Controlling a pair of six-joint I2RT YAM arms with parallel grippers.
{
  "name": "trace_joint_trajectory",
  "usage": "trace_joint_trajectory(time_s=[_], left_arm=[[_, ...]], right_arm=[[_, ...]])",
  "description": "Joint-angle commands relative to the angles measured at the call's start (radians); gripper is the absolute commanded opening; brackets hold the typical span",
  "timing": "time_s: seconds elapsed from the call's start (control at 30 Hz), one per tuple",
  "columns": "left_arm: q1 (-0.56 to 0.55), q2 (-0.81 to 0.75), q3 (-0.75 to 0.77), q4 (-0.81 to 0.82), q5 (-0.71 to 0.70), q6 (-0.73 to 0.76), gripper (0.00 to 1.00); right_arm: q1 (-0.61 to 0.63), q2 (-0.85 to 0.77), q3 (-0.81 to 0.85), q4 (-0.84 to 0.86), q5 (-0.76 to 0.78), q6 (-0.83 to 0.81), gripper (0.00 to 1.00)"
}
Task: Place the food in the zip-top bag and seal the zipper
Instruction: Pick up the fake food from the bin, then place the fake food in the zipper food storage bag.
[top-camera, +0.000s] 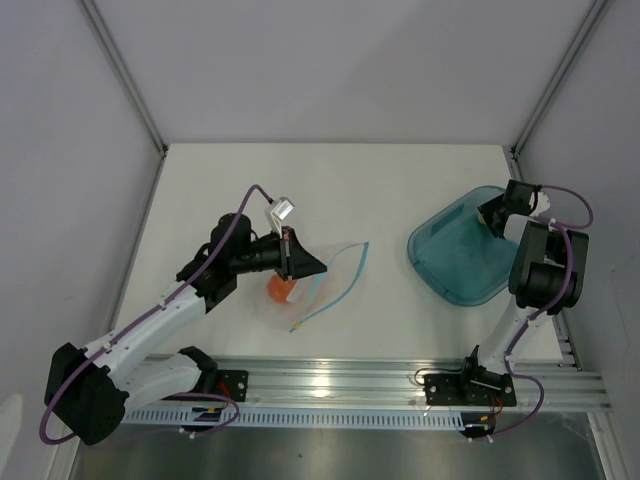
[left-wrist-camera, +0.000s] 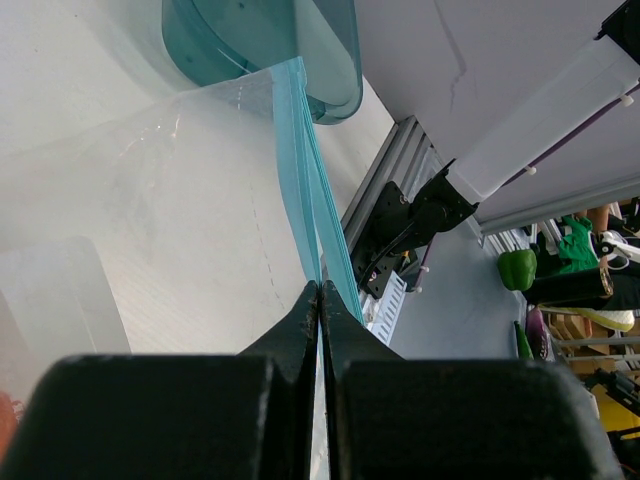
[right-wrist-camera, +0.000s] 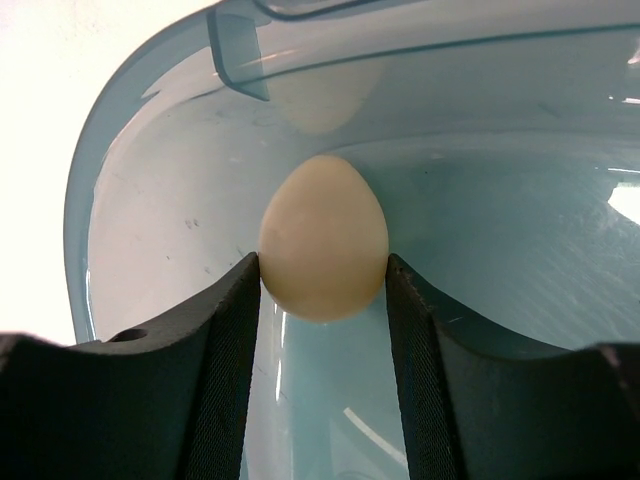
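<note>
My left gripper (top-camera: 322, 268) (left-wrist-camera: 320, 286) is shut on the teal-blue zipper (left-wrist-camera: 300, 150) edge of the clear zip-top bag (top-camera: 305, 300) (left-wrist-camera: 190, 200), which it holds up off the table. An orange-red piece of food (top-camera: 281, 288) lies under the crinkly plastic beside that gripper. The zipper (top-camera: 352, 280) curves away to the right. My right gripper (top-camera: 492, 213) (right-wrist-camera: 323, 262) is down in the teal plate (top-camera: 450, 265) (right-wrist-camera: 150, 200). Both its fingertips touch the sides of a pale cream, egg-shaped piece of food (right-wrist-camera: 323, 240) resting on the plate.
The translucent teal plate (left-wrist-camera: 260, 40) stands at the table's right, beyond the bag's edge in the left wrist view. An aluminium rail (top-camera: 400, 380) with both arm bases runs along the near edge. Grey walls close in the left, back and right sides.
</note>
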Motion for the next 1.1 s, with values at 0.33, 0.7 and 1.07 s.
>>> trace_joint_trajectory(time_s=[0.33,0.7,1.07], left_arm=[[-0.008,-0.008,0.067,-0.052,-0.023,0.019,0.0],[-0.008,-0.017,0.072,-0.115,-0.076,0.042,0.01],[-0.008,-0.03,0.04,-0.109,-0.081,0.01,0.0]], right_arm=[[0.047,-0.296,-0.166,-0.049,0.013,-0.027,0.36],[0.329,-0.817,-0.263,-0.347,-0.076,-0.122,0.35],[0.919,-1.083,-0.231,-0.535,-0.156,-0.106,0.34]])
